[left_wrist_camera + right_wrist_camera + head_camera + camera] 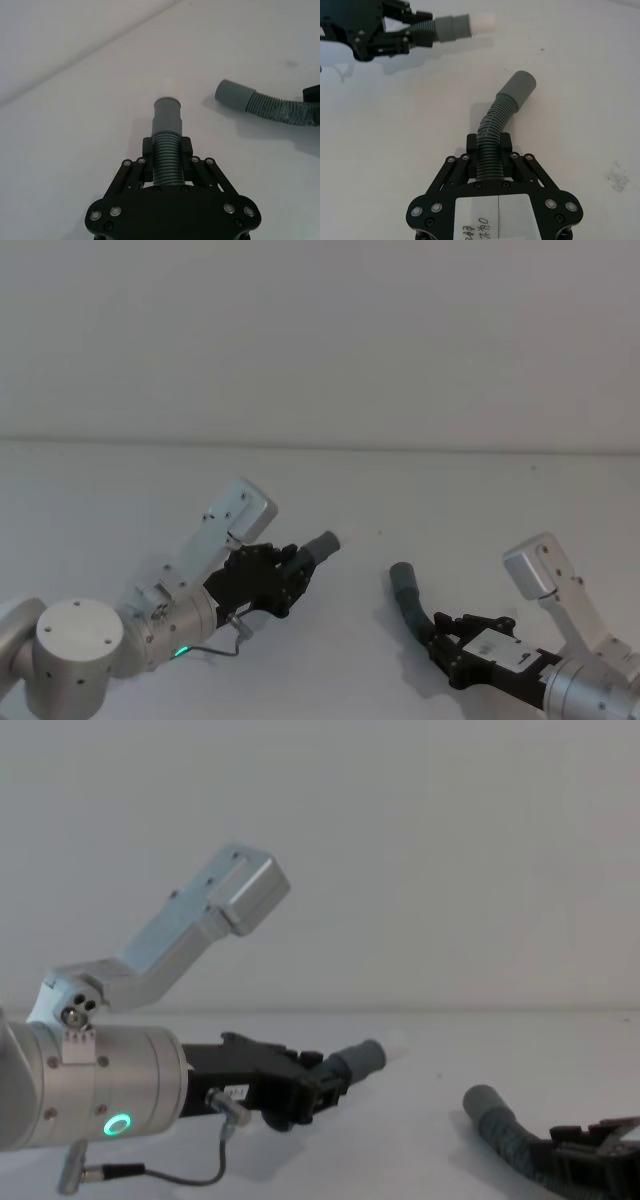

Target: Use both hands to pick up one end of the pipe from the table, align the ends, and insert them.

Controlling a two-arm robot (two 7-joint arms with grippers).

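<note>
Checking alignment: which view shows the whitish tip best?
Right wrist view: the whitish tip juts sideways from the cuff of the left gripper's pipe. Left wrist view foreshortens it; head and chest views leave it too small.

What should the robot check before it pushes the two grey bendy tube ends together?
1. Left black pronged gripper shut on straight dark grey corrugated hose piece: ok.
2. Right black pronged gripper shut on curved dark grey corrugated hose piece: ok.
3. White-tipped smooth grey cuff lined up with plain smooth grey cuff: not ok.
4. Cuffs touching: not ok, white table shows between.
5. Curved piece off table: cannot tell.
</note>
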